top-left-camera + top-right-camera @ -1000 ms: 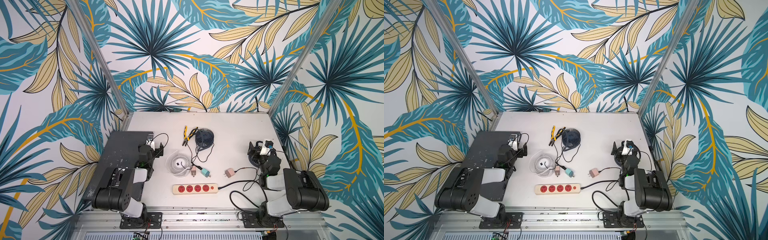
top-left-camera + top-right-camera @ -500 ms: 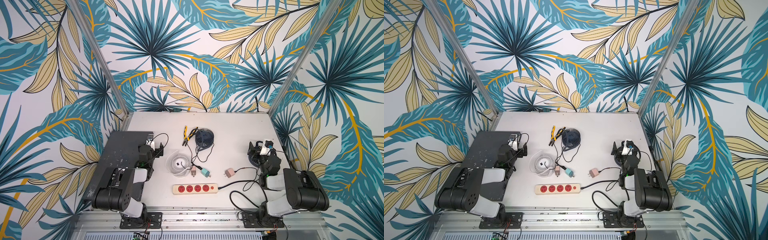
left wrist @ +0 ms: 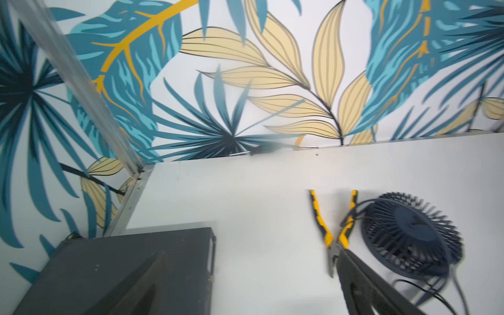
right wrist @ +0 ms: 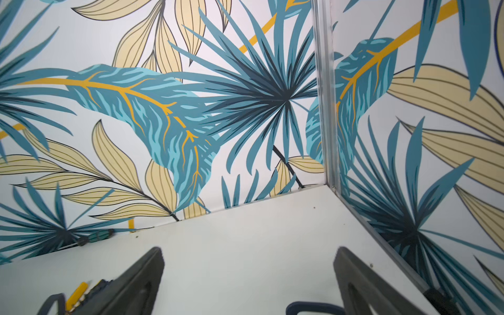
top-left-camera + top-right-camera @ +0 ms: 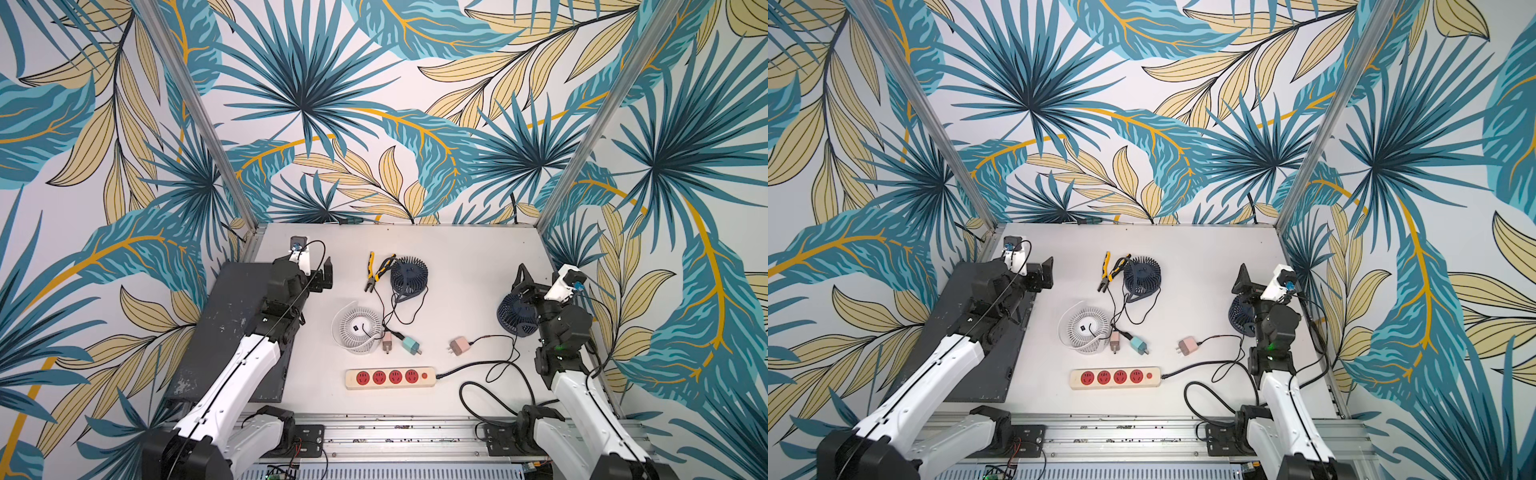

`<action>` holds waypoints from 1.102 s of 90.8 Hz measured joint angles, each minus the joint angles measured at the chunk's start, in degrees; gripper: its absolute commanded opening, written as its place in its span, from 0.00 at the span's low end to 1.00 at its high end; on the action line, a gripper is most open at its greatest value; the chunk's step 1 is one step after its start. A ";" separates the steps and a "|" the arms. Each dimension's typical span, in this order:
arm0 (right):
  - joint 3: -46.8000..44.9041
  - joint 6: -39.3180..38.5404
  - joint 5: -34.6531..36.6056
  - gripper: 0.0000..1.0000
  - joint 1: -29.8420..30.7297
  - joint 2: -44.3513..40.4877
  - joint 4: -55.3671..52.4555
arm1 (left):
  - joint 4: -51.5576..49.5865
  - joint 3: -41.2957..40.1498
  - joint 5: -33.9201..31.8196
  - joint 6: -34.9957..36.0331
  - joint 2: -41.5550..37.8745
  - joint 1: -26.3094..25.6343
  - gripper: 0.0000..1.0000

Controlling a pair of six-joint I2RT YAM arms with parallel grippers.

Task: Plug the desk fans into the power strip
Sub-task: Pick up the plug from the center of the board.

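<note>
1. The left arm reaches forward high over the black mat (image 5: pixel 224 332); the left gripper (image 3: pixel 251 253) hangs level above the table (image 5: pixel 465 257), jaws wide apart, empty
2. The right arm stands folded by the right wall; the right gripper (image 4: pixel 248 251) faces the back wall above a dark blue fan (image 5: pixel 513 322), jaws spread, holding nothing
3. The power strip (image 5: pixel 390 377) lies flat near the front edge, between both arms, with its sockets unoccupied

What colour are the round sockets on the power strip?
The sockets are red, on the cream-beige power strip. Best seen in a top view.
</note>
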 measured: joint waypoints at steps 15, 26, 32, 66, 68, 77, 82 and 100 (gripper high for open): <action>0.96 5.88 -3.72 1.00 0.00 -5.03 -16.04 | -10.25 3.17 -1.31 -5.31 -1.66 -16.92 1.00; 3.50 8.33 -1.92 1.00 0.00 -3.91 -27.26 | -12.41 6.51 -5.07 -6.01 3.63 -33.27 1.00; 4.68 9.55 0.17 1.00 -0.02 -3.65 -31.69 | -11.93 8.90 -7.08 -5.29 9.42 -40.92 1.00; 3.80 14.99 2.64 1.00 -0.02 -6.40 -40.39 | -9.03 23.04 -6.75 -2.21 44.44 -51.47 1.00; 3.72 15.37 2.62 1.00 -0.02 -6.58 -40.54 | -9.18 24.06 -6.60 -1.88 46.03 -51.47 1.00; 3.54 16.50 2.62 1.00 -0.02 -7.13 -41.09 | -9.22 28.81 -6.21 -1.01 52.43 -51.28 1.00; 3.54 16.94 2.62 1.00 -0.02 -7.52 -41.33 | -9.22 30.38 -5.90 -0.74 54.84 -50.80 1.00; 3.39 17.44 2.64 1.00 -0.02 -9.14 -42.77 | -9.27 32.57 -1.55 -0.76 59.76 -48.94 1.00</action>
